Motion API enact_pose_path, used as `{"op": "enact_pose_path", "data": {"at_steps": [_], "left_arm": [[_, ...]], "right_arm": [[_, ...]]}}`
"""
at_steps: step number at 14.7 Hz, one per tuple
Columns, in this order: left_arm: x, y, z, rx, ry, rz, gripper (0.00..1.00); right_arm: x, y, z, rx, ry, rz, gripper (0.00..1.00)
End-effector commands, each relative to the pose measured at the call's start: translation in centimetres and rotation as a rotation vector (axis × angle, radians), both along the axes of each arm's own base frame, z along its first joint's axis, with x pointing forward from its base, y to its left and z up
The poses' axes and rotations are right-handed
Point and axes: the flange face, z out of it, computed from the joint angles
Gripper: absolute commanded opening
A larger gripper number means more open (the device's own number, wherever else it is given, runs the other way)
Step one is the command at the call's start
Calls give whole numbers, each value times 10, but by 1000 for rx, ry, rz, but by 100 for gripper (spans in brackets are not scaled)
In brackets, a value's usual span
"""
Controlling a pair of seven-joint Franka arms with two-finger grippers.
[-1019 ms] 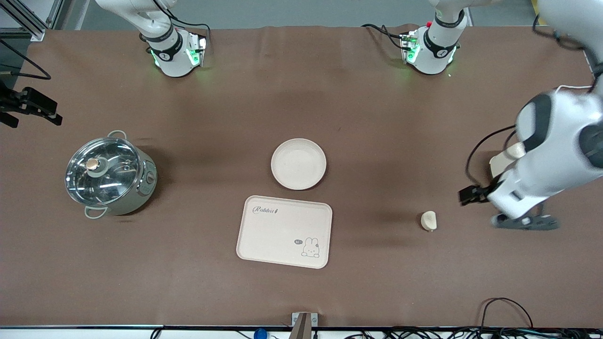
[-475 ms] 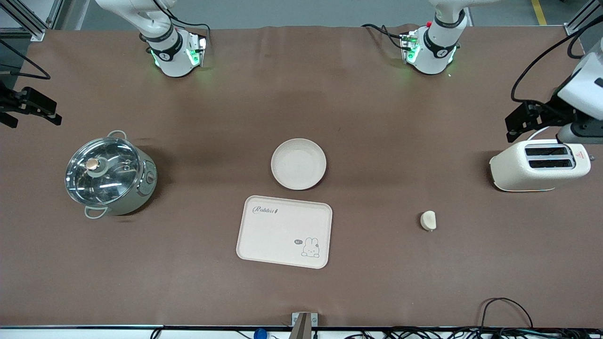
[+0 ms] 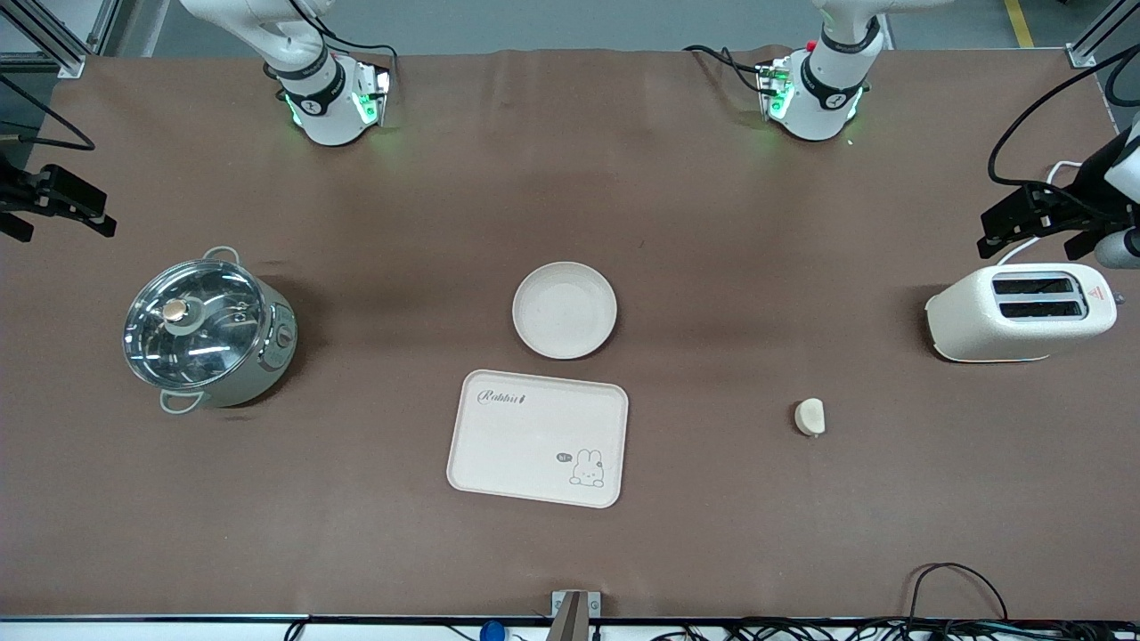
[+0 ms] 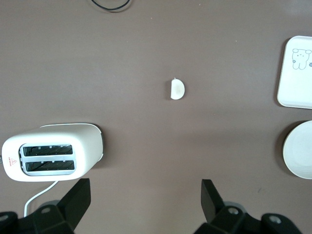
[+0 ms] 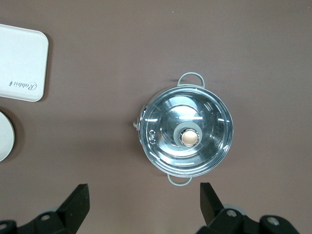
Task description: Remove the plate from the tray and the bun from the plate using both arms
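The plate [image 3: 564, 310] is sitting in the middle of the brown surface [image 3: 712, 223]. It is round and shallow, cream-beige, plain inside, with a raised rim all the way around. Nothing is lying in it. The tray [image 3: 537, 438] with a little rabbit drawn in one corner is lying just beside the plate, nearer to the front camera, and the two are not touching.

The bun [image 3: 810, 417] is lying on the surface by itself, toward the left arm's end, well apart from the plate and the tray. It is a small, pale cream-white lump, rounded on one side and flatter on the other. It is much smaller than the plate.

A white toaster [image 3: 1021, 312] with two dark slots is standing farther from the front camera than the bun, near the left arm's end of the surface. A shiny pot [image 3: 209, 331] with a glass lid and a round knob is standing toward the right arm's end.

The left gripper [image 4: 146, 195] is hanging high over the surface beside the toaster. Its jaws are spread wide open and are holding nothing. The right gripper [image 5: 144, 195] is hanging high over the surface near the pot. Its jaws are also spread wide open and are holding nothing.
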Motion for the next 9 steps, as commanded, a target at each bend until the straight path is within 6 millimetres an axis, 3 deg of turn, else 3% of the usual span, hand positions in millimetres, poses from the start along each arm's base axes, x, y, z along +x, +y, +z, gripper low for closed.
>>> {"op": "enact_pose_path", "data": {"at_steps": [1, 3, 9], "left_arm": [[-28, -6, 0, -3, -38, -9, 100], [-37, -8, -4, -4, -50, -15, 100], [-22, -8, -3, 4, -58, -34, 100]], "right_arm": [[-5, -3, 1, -8, 2, 5, 100], [-5, -3, 1, -8, 2, 5, 100], [-7, -32, 2, -4, -1, -39, 100]]}}
